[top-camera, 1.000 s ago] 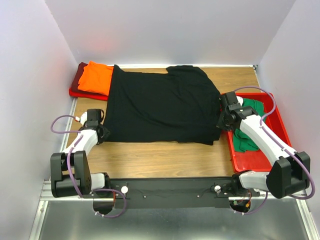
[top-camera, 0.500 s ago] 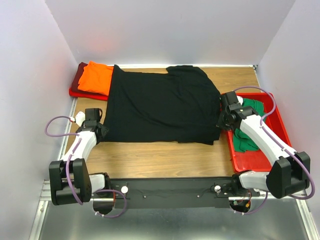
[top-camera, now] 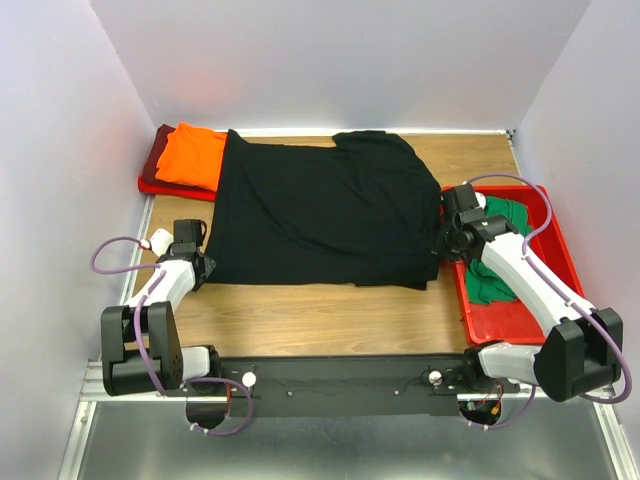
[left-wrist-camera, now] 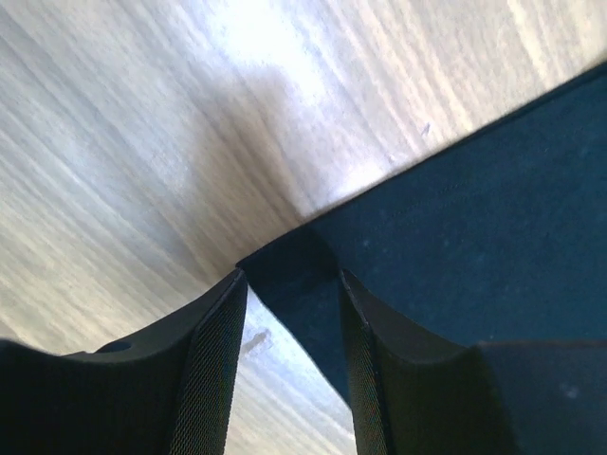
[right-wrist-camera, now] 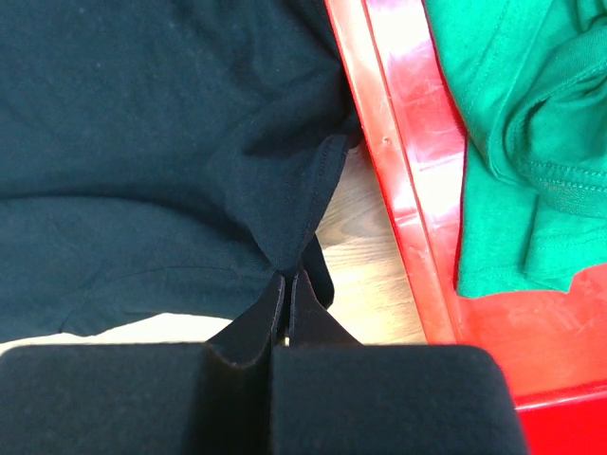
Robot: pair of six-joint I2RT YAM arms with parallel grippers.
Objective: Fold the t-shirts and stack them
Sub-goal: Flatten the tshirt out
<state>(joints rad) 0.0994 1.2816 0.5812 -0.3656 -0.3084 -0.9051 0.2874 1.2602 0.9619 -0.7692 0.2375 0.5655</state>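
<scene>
Pale lilac walls [top-camera: 340,60] close in on three sides of a wood-grain tabletop [top-camera: 330,310], with the two arms bolted at its near edge. Most of the middle is covered by a soft, plain black t-shirt [top-camera: 320,210], spread flat, its neckline towards the right and its hem towards the left. Against the right wall sits a shallow red plastic bin [top-camera: 510,315], whose near-left rim lies just beside the black cloth. In the far left corner a folded bright orange t-shirt [top-camera: 192,155] lies on top of a folded dark red t-shirt [top-camera: 152,172], and the black shirt's edge overlaps both. A crumpled green t-shirt [top-camera: 495,280] lies inside the bin, partly hidden under the right arm. The right pincer [right-wrist-camera: 286,284] sits at the black shirt's right edge next to the bin, its fingers pressed together on a gathered fold of the black cloth, which is drawn up to a point between them. The left pincer [left-wrist-camera: 289,284] is low over the tabletop at the shirt's near-left corner. Its fingers stand partly apart, with the corner of the black cloth lying in the gap, slack and not clamped.
</scene>
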